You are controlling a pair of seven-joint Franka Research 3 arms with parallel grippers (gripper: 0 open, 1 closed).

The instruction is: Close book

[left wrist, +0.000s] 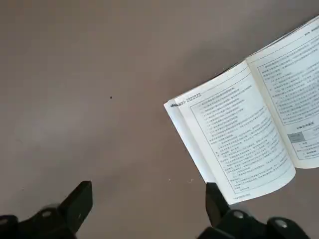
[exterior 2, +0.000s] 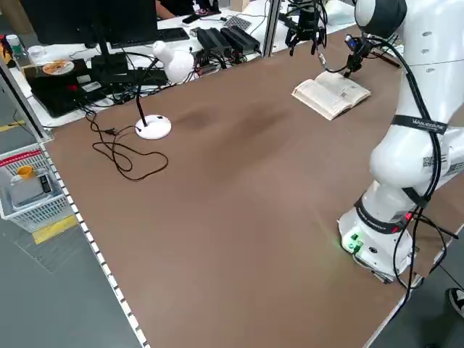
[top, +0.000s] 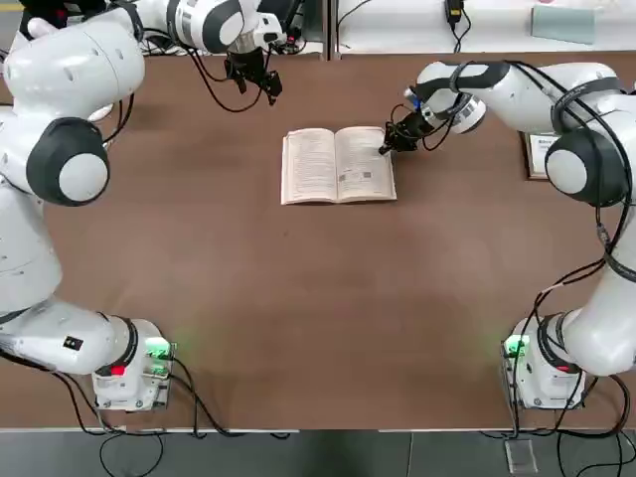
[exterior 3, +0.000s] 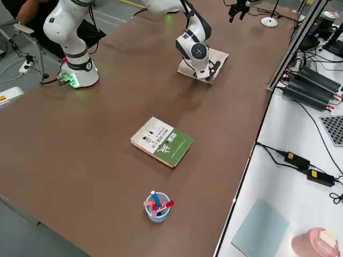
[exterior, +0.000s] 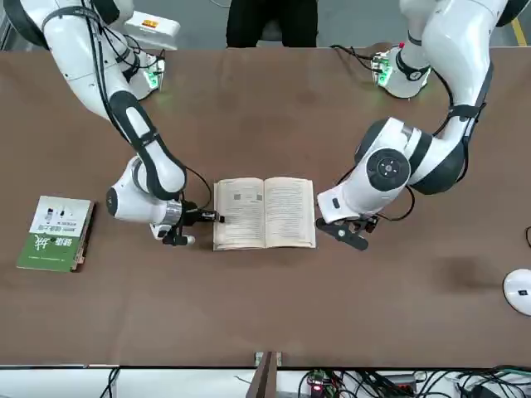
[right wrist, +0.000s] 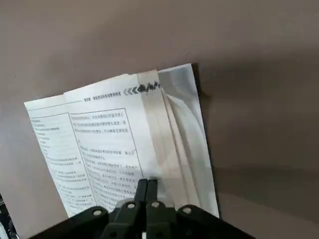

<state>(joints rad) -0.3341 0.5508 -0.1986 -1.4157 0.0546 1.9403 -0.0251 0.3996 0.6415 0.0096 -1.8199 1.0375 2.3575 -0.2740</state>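
The book (top: 338, 164) lies open and flat at the table's far middle, its cream printed pages up (exterior: 264, 213). My right gripper (top: 386, 147) is shut, its tips low at the outer edge of the book's right-hand page (right wrist: 124, 144). In the right wrist view the closed fingertips (right wrist: 146, 189) rest over the fanned page edges, with nothing seen between them. My left gripper (top: 253, 79) hangs open above the table, beyond the book's far left corner. The left wrist view shows the book's left page (left wrist: 244, 129) below it, apart from the spread fingers (left wrist: 79, 201).
A green-and-white book (exterior: 56, 234) lies near the table's right edge (exterior 3: 162, 142). A cup of pens (exterior 3: 157, 206) stands to the right of it. A white desk lamp (exterior 2: 156, 127) with its cable sits at the far left. A person (exterior: 272, 21) sits behind the arms' bases.
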